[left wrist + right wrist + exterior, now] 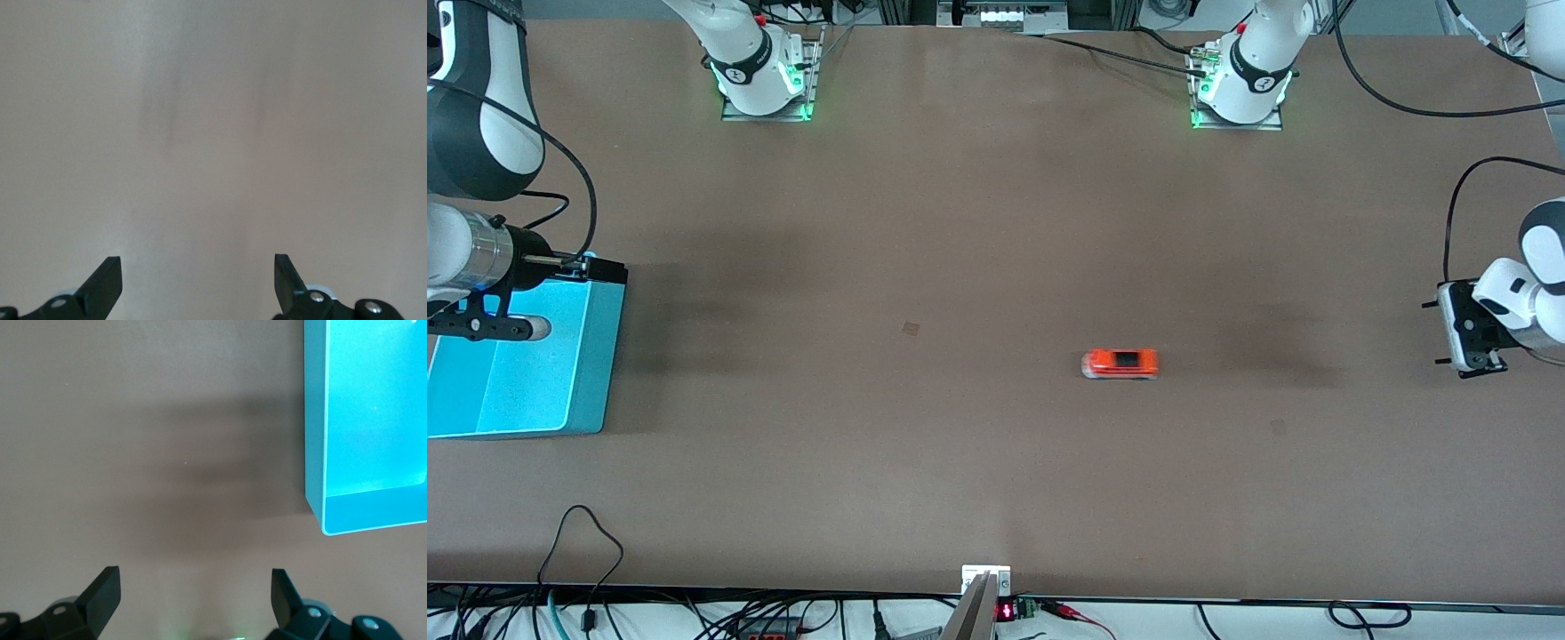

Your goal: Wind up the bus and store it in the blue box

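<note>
The brown table (960, 222) carries the blue box (596, 373) at the edge on the right arm's end, long axis running toward the front camera. The right tool (193, 597) hangs wide open near it. The left tool (198, 283) waits, wide open, over the left arm's edge. The bus (1120, 363) sits upright mid-table, long axis along the table's length.

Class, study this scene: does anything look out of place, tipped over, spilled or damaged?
Nothing stands out. The bus sits upright on the table, alone near the middle. The blue box stands upright at the right arm's end. Both tools, left and right, are open, holding nothing.
</note>
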`<state>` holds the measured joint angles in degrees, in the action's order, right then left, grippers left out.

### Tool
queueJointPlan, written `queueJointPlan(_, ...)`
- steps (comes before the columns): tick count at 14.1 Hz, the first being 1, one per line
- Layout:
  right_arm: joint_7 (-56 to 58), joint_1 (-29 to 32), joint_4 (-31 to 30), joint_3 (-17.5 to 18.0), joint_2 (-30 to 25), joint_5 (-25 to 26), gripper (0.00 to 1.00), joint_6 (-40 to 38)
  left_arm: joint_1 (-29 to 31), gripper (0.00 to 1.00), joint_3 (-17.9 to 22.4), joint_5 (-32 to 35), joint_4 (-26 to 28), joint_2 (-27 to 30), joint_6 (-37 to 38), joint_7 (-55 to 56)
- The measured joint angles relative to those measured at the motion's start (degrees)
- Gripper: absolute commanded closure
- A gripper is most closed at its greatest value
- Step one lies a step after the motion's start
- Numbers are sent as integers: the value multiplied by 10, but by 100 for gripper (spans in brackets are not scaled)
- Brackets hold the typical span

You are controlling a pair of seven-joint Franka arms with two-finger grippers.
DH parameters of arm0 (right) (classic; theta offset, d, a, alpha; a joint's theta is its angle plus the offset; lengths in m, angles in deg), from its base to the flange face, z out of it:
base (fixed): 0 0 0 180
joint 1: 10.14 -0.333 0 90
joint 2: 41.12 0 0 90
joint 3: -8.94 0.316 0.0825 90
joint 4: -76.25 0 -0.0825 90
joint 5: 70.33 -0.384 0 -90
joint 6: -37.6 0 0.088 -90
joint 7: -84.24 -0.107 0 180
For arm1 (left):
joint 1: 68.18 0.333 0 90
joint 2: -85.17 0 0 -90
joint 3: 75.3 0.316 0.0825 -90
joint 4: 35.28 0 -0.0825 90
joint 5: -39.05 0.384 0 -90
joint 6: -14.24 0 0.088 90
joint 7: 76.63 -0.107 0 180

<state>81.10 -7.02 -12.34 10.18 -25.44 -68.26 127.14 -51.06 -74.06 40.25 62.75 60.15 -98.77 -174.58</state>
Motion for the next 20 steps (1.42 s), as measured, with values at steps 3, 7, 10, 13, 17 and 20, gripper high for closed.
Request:
queueJointPlan(3, 0, 4, 0, 0, 3, 0, 0, 0, 0, 0, 0, 8, -1, 31, 42, 34)
queueJointPlan(7, 2, 5, 0, 0, 4, 0, 0, 0, -1, 0, -6, 23, -2, 84, 113, 131)
queueJointPlan(10, 6, 6, 0, 0, 4, 0, 0, 0, -6, 0, -22, 24, -2, 125, 168, 229)
queueJointPlan(13, 9, 7, 0, 0, 4, 0, 0, 0, -9, 0, -28, 25, -2, 155, 204, 324)
queueJointPlan(17, 10, 8, 0, 0, 4, 0, 0, 0, -9, 0, -42, 25, -4, 173, 245, 443)
queueJointPlan(20, 10, 8, 0, 0, 5, 0, 0, 0, -9, 0, -60, 25, -13, 178, 256, 507)
